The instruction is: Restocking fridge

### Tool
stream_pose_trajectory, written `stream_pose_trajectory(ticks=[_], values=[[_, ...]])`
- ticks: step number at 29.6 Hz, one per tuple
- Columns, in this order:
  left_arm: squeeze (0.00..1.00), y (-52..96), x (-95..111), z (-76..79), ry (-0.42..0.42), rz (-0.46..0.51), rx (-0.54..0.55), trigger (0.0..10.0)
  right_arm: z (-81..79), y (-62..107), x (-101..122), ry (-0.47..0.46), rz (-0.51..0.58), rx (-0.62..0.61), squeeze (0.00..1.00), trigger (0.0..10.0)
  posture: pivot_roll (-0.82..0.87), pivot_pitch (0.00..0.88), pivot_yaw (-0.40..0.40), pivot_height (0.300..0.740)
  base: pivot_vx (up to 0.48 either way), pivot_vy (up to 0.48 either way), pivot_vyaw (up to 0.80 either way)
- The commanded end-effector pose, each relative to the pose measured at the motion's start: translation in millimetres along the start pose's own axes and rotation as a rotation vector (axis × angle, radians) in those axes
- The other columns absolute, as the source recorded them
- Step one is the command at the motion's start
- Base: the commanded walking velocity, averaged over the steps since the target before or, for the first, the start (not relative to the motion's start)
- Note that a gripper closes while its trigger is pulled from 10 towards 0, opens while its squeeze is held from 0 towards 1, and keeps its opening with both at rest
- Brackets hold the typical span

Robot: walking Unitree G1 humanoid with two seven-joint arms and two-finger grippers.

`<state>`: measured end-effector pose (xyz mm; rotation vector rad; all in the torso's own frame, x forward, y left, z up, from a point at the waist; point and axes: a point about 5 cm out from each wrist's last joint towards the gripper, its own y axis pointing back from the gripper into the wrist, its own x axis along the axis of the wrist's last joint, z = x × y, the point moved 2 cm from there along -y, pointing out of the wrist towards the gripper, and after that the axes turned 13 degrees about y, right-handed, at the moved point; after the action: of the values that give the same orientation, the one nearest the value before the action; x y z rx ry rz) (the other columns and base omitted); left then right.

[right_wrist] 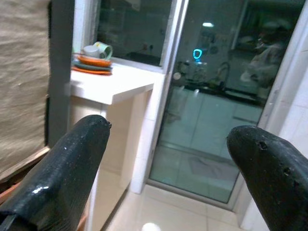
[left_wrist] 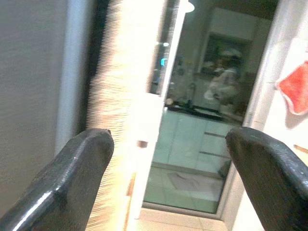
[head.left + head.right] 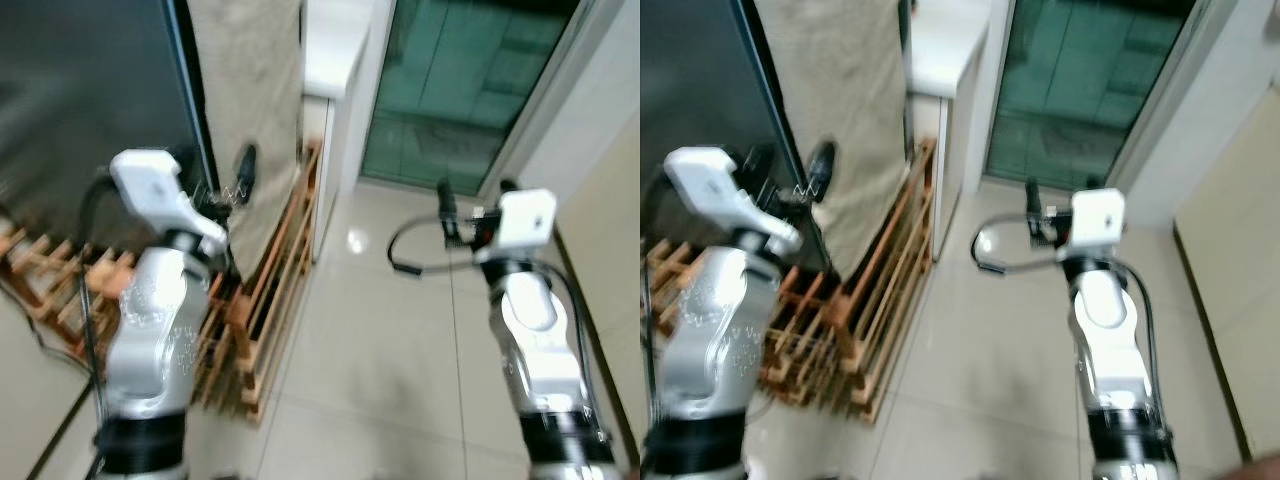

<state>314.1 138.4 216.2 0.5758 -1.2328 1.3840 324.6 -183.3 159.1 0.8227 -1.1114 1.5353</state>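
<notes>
Shiny pale floor tiles (image 3: 380, 340) are stretching out in front of me, and I am looking down a narrow room toward a big glass door (image 3: 450, 90). Everything is looking a bit blurry, so I think I am walking. On my left a big dark panel (image 3: 90, 90) is standing tall; it may be the fridge, but I cannot tell for sure. Beside it a rough beige cloth (image 3: 250, 90) is running back to a white bench (image 1: 115, 84). A wooden rack (image 3: 275, 290) is leaning low against that cloth. On the bench some plates and a cup (image 1: 94, 57) are sitting in a little stack.

I am holding both arms up in front of me. My left gripper (image 3: 232, 185) is near the dark panel, with its jaws wide open and holding nothing. My right gripper (image 3: 472, 215) is over the floor, jaws wide open and empty too.

I am not seeing any food to put away. To do this part well, I should be stepping slowly and keeping my left arm off the rack.
</notes>
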Motion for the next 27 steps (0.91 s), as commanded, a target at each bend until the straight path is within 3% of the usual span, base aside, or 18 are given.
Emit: stream_pose_trajectory(ticks=[1,5,9,27], values=[[0.0,-7.9,-2,-1.2,-0.015,-0.006,0.029,10.0,-0.2,0.8,0,-0.004,0.008,-0.004,0.0,10.0,-0.1,0.0,-0.029,0.74,0.0,0.0,0.0],[0.0,-15.6,-12,-1.6,-0.031,-0.046,0.08,10.0,0.2,4.0,-1,-0.002,0.002,-0.009,0.0,10.0,-0.11,0.0,-0.02,0.74,0.0,0.0,0.0],[0.0,-21.4,-22,-18.5,-0.069,-0.082,0.192,10.0,-0.6,5.9,-3,-0.001,-0.006,-0.012,0.0,10.0,-0.12,0.0,-0.016,0.74,0.0,0.0,0.0],[0.0,-42.1,-40,-26.7,-0.055,-0.115,0.26,10.0,-1.7,10.1,-4,0.001,-0.014,-0.017,0.0,10.0,-0.14,0.0,-0.008,0.74,0.0,0.0,0.0]])
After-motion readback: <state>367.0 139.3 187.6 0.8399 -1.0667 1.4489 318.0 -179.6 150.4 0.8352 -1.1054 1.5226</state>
